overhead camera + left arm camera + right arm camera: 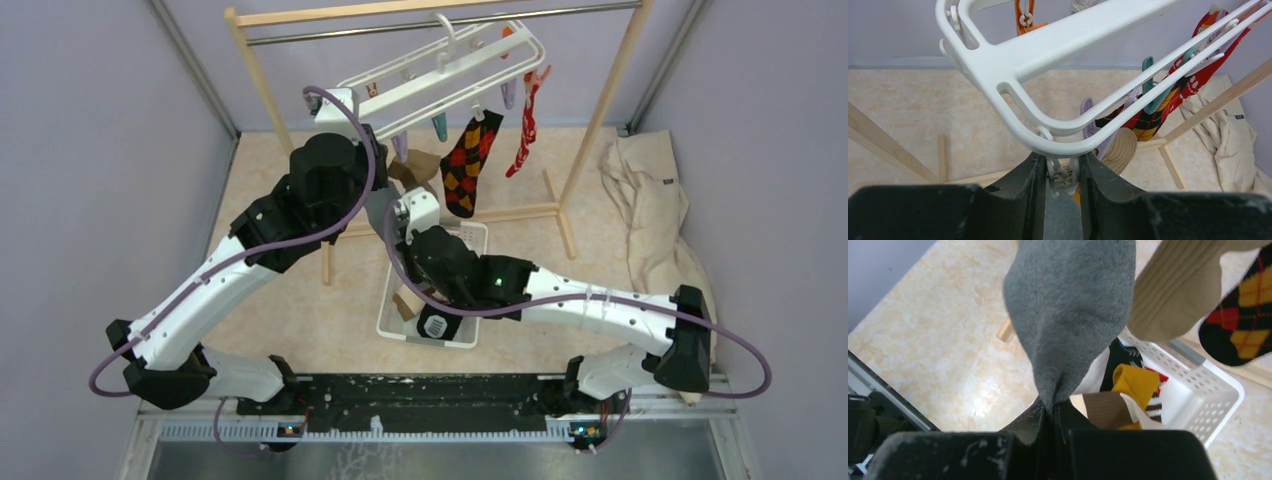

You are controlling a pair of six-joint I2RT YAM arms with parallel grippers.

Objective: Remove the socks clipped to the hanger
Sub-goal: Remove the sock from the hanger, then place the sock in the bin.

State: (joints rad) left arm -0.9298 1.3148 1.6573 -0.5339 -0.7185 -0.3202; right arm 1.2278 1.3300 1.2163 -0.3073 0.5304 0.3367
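Note:
The white hanger [440,70] hangs tilted from the wooden rack's rail. An argyle sock [470,165] and a red patterned sock [525,125] hang from its clips. In the left wrist view my left gripper [1060,170] is shut on a white clip [1062,179] under the hanger's near corner [1058,145]; grey cloth [1063,220] shows below the clip. A tan sock [1120,147] hangs just behind. In the right wrist view my right gripper [1054,407] is shut on the lower end of the grey sock [1068,305], which hangs above it beside the tan sock [1178,290].
A white basket [1218,390] below holds a mustard sock [1135,382], a brown sock [1105,410] and striped ones. The wooden rack [610,100] stands around the hanger. A large beige cloth [650,210] lies at the right wall.

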